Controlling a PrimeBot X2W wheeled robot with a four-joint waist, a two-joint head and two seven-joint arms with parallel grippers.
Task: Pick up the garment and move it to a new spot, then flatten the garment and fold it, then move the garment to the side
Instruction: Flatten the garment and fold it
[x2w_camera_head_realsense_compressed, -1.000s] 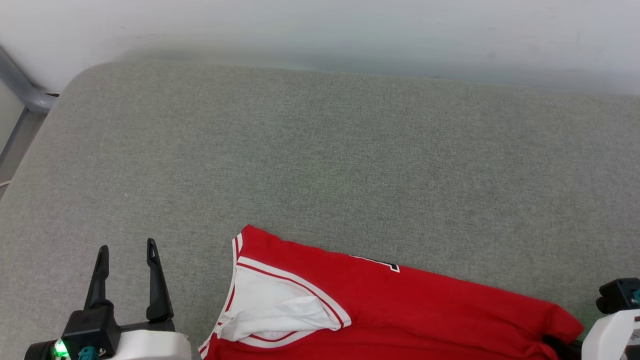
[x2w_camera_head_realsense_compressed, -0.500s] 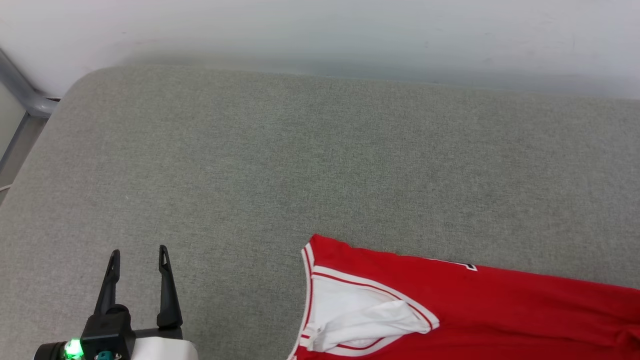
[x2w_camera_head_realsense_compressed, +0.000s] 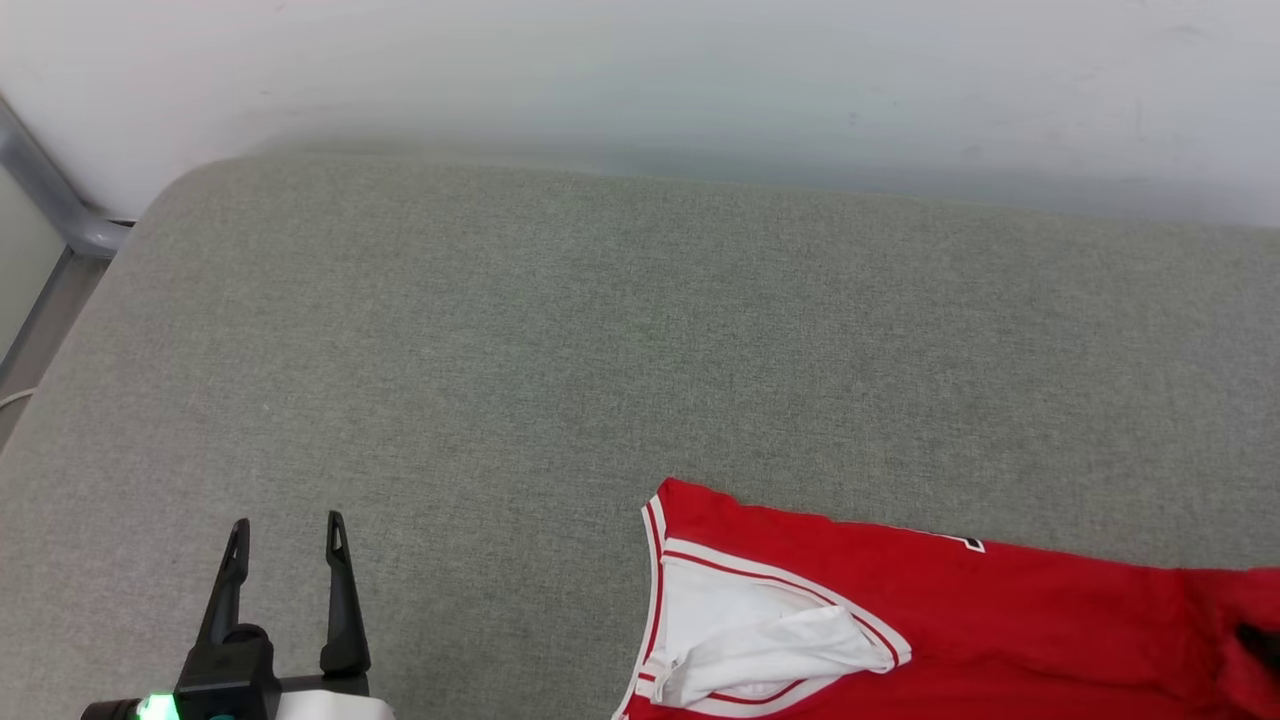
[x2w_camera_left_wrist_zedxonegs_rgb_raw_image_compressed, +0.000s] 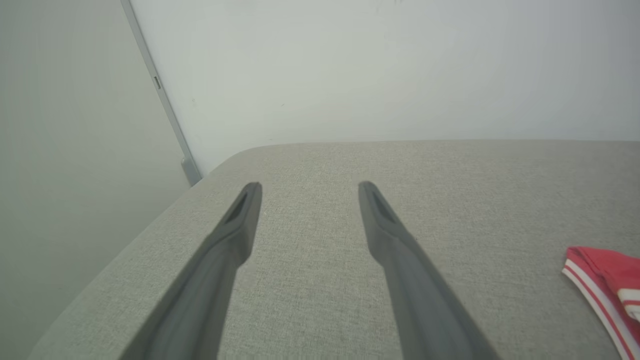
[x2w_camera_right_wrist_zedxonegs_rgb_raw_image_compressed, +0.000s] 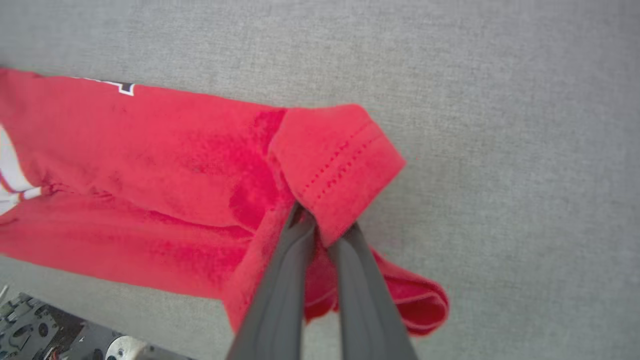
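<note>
A pale wall (x2w_camera_head_realsense_compressed: 640, 80) backs a grey, fabric-covered tabletop (x2w_camera_head_realsense_compressed: 600, 330) with a rounded far-left corner, where a grey metal post (x2w_camera_head_realsense_compressed: 50, 190) runs down beside it. The garment (x2w_camera_head_realsense_compressed: 1000, 620), a red jersey, lies on the near right part of the tabletop and runs off the bottom and right edges of the head view. Its white inside (x2w_camera_head_realsense_compressed: 760, 640), edged with red-and-white stripes, is crumpled at its left end, and a sliver of black, white-edged lettering (x2w_camera_head_realsense_compressed: 970, 543) peeks out along the far edge. In the right wrist view the right tool (x2w_camera_right_wrist_zedxonegs_rgb_raw_image_compressed: 322, 227) has its two dark fingers pressed together, pinching a stitched hem corner (x2w_camera_right_wrist_zedxonegs_rgb_raw_image_compressed: 340, 150) of the garment (x2w_camera_right_wrist_zedxonegs_rgb_raw_image_compressed: 150, 150), which bunches and folds over around the fingertips. The left tool (x2w_camera_head_realsense_compressed: 287, 522) sits at the near left, well apart from the jersey. Its fingers are spread wide over bare fabric with nothing between them (x2w_camera_left_wrist_zedxonegs_rgb_raw_image_compressed: 309, 186), and the striped edge of the garment (x2w_camera_left_wrist_zedxonegs_rgb_raw_image_compressed: 605, 265) shows far to the side.
</note>
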